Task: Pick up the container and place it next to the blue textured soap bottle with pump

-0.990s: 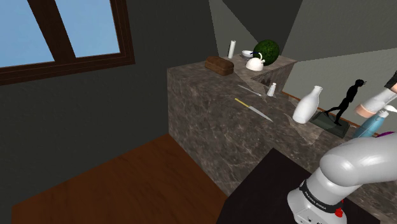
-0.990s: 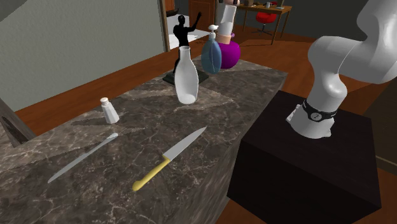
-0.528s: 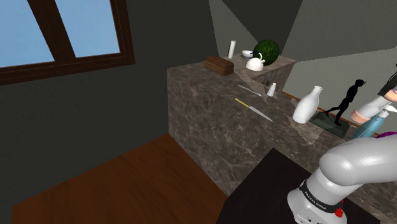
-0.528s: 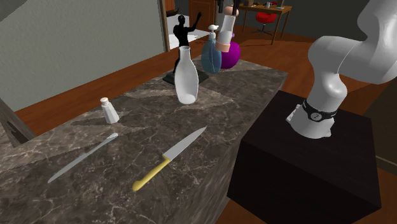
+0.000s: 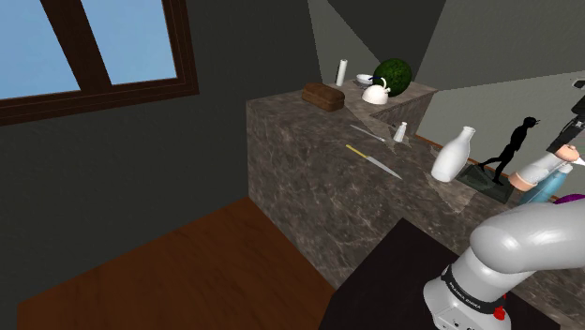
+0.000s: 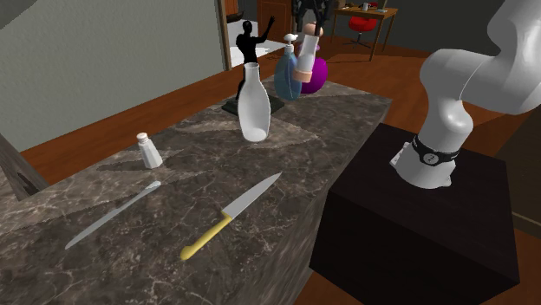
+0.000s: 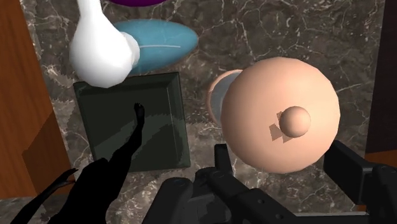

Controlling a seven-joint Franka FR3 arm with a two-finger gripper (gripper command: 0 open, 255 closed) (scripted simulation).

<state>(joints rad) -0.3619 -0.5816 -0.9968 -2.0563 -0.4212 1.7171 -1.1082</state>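
The container is white with a peach band and a peach knobbed lid. My gripper is shut on it from above, the fingers clasping either side of the lid. It hangs low over the marble counter, in front of the purple vase. The blue soap bottle with its white pump stands close beside it. At the shoulder view's right edge the container tilts under the gripper, just above the blue bottle.
A black figurine on a dark square base and a white vase stand near the bottle. Farther along the counter lie a salt shaker, a yellow-handled knife and a grey knife. The black stand adjoins the counter.
The gripper has come down with the container, from above the purple vase to low beside the blue bottle. Nothing else has moved.
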